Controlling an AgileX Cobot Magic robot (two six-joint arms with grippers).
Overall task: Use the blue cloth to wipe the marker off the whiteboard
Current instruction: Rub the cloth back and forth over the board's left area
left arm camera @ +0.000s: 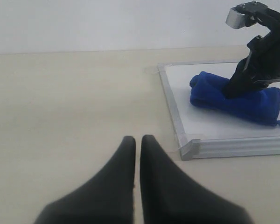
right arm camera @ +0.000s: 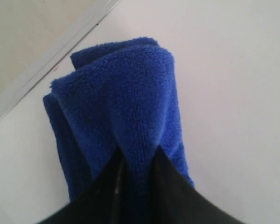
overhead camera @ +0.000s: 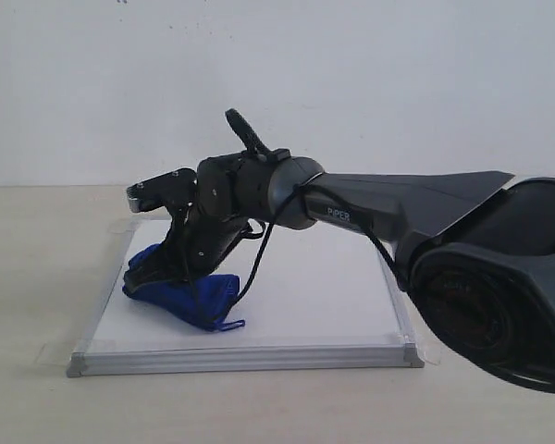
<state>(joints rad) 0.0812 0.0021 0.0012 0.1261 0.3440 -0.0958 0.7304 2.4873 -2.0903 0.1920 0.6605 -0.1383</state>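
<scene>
The whiteboard (overhead camera: 314, 296) lies flat on the beige table, silver frame all round. The blue cloth (overhead camera: 190, 294) rests as a rolled bundle on the board's left part, also seen as blue cloth (left arm camera: 233, 98) and blue cloth (right arm camera: 126, 102). My right gripper (overhead camera: 153, 270) reaches across from the right and is shut on a pinched fold of the cloth; right gripper (right arm camera: 137, 156) shows fabric squeezed between its black fingers. No red marker line shows on the bare board. My left gripper (left arm camera: 137, 138) hovers over the table off the board's corner, shut and empty.
The whiteboard's near corner (left arm camera: 190, 148) sits just beyond my left fingertips. Bare beige tabletop (left arm camera: 65, 102) spreads left of the board. A white wall stands behind. The right arm's dark body (overhead camera: 481, 268) fills the right side of the exterior view.
</scene>
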